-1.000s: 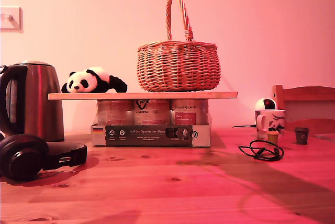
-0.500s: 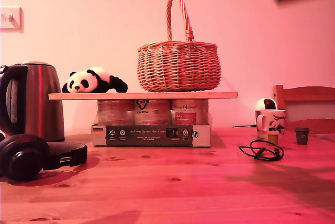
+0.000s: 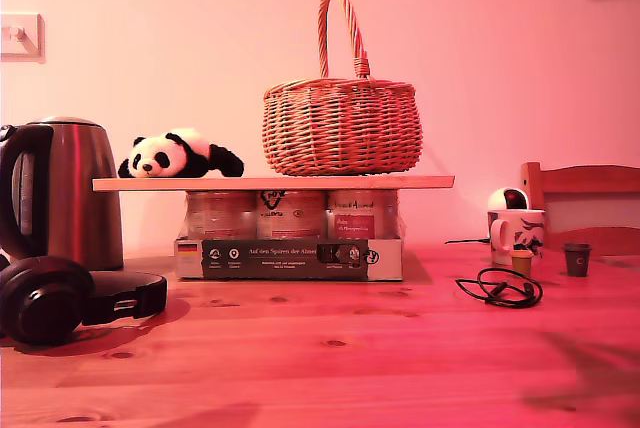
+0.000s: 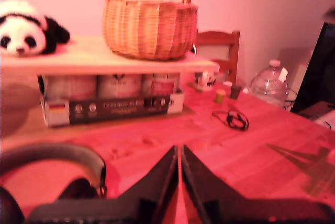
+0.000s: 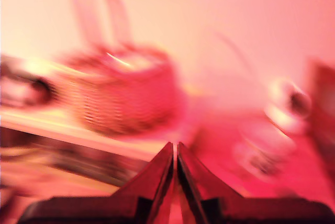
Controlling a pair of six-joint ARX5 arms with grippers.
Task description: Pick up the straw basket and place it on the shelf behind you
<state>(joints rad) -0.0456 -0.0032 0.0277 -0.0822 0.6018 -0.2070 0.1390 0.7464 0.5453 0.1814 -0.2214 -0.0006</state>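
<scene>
**One basket on the shelf, both grippers closed on nothing**

One landmark serves here: the shelf, a thin light plank resting on a carton of jars on the wooden table. In the exterior view, left of the shelf stands a metal kettle, with black headphones on the table in front of it. On the shelf's left end lies a toy panda. Toward the shelf's right end the straw basket stands upright, handle arched above it, apart from the panda. Right of the shelf, on the table, lie a coiled black cable, a mug and a small dark cup, with a chair back behind them.

My first gripper has its jaws pressed together, holding nothing, above the table in front of the shelf, beside the headphones. My second gripper is likewise pressed together and empty; its view is badly blurred, with the basket beyond it.
</scene>
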